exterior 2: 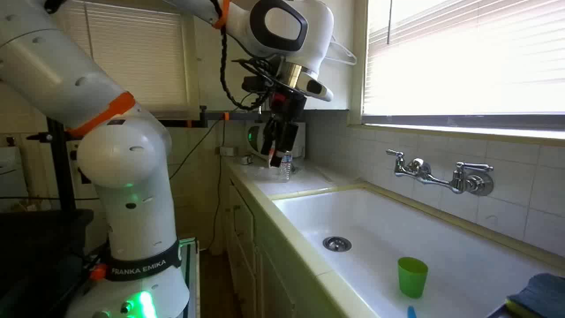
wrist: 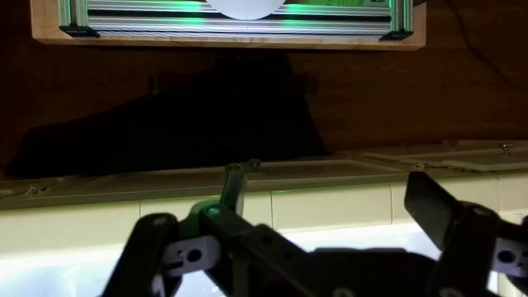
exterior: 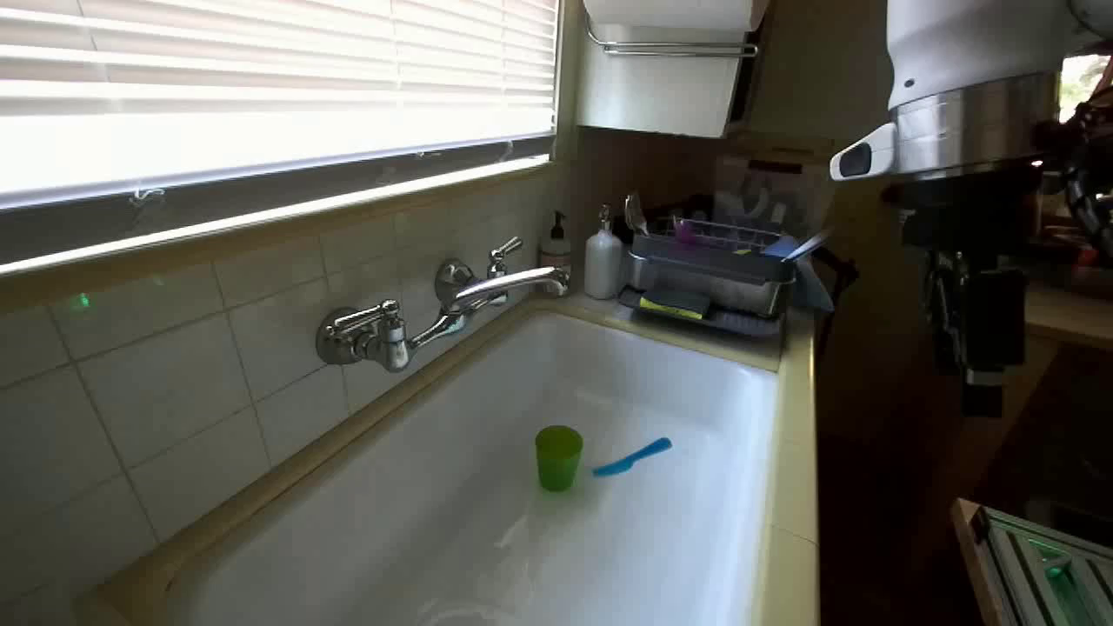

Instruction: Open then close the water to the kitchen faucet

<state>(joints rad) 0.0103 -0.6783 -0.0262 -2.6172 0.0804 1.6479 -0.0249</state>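
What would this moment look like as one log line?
Kitchen faucet: untouched, no running water seen | pincer: open, empty | green cup: upright in sink | blue utensil: lying beside green cup

Kitchen faucet: shiny chrome. Sink: white, w/ pale-yel. tile edging. Backsplash tiles: off-white, thin dk. grout lines in a grid. Cup is lime grn.; table knife, bright blue. Venetian blind: white, horiz. slat stripes. Robot arm: white w/ orange bands; base collar is blk. w/ white lettering, base light bright grn. Gripper: mostly blk., lt.-gray touches. One of two pump bottles: white. Dish rack: dk. gray above, silvery below. Sponge: dk. gray on yel. In wrist view, floor is v. dk. brown, alum. frame silver w/ grn. reflections.
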